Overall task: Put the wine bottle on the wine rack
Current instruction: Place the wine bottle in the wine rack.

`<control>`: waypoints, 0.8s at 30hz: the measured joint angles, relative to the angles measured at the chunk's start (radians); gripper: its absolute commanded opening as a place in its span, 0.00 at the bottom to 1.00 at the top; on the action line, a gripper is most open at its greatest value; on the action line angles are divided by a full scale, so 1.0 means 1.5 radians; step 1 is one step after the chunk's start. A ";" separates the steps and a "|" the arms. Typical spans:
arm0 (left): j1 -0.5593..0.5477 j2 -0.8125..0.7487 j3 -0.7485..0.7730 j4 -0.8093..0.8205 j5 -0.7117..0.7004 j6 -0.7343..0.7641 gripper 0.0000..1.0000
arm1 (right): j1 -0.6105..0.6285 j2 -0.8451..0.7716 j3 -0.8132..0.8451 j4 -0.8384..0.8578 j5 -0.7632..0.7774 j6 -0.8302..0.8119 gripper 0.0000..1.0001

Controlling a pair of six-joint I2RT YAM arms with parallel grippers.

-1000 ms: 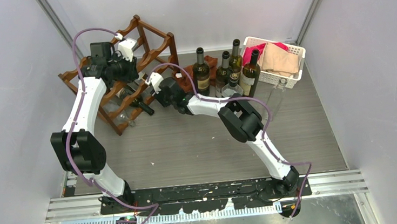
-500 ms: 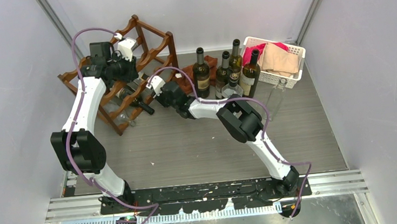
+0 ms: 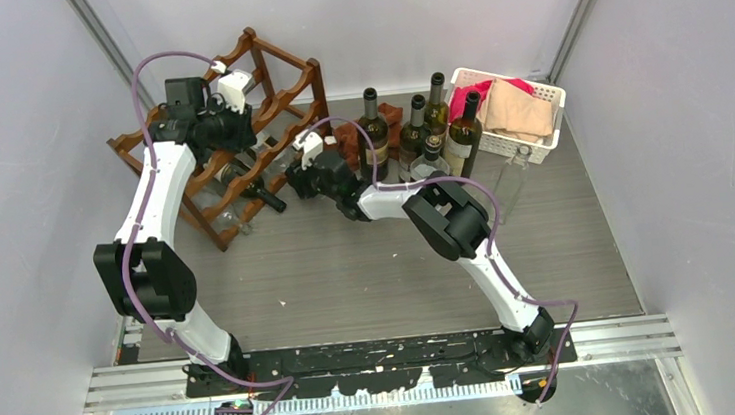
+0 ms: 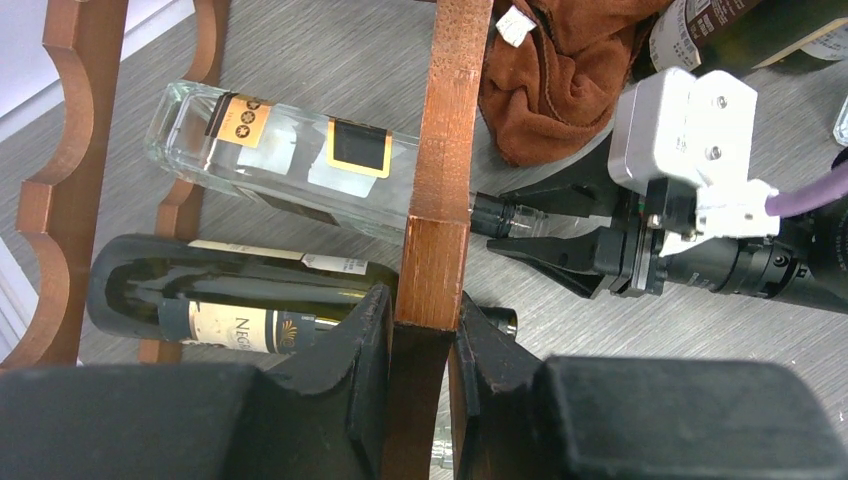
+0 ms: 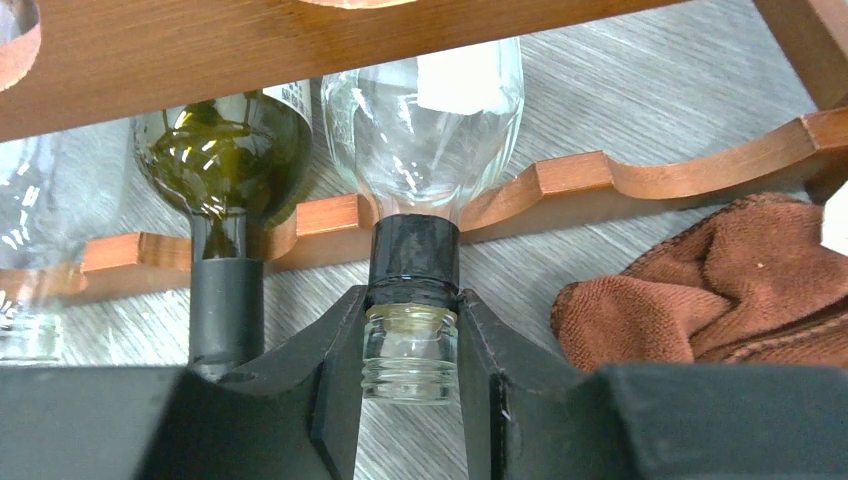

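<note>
Right wrist has swung right, toward the standing bottles. Right fingers (image 5: 335,400) clamp the neck of the clear glass wine bottle (image 5: 420,130). It lies low in the dark reddish-brown wooden wine rack (image 4: 440,150), beside one dark green bottle (image 4: 230,300). Left fingers (image 4: 340,370) pinch a rack rail. Four dark upright bottles (image 3: 372,127) stand near the white plastic basket (image 3: 524,151). Open grey table (image 3: 349,269) lies in front of the rack.

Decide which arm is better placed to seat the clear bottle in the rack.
Right. The right pincer is shut on the clear bottle by its neck, in line with the rack; the left pincer is clamped on its rail.

Lab cell: plain walls (image 3: 694,89), aluminium rail (image 3: 636,337)
</note>
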 measured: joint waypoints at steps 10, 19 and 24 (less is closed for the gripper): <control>0.002 0.001 0.001 -0.002 0.006 0.003 0.13 | -0.001 0.001 -0.004 0.006 -0.010 -0.058 0.01; 0.003 0.005 0.005 -0.004 0.009 0.007 0.13 | 0.000 0.002 0.020 -0.040 -0.018 -0.199 0.01; 0.003 0.009 0.010 -0.004 0.009 0.006 0.13 | -0.001 0.010 0.074 -0.131 -0.033 -0.267 0.02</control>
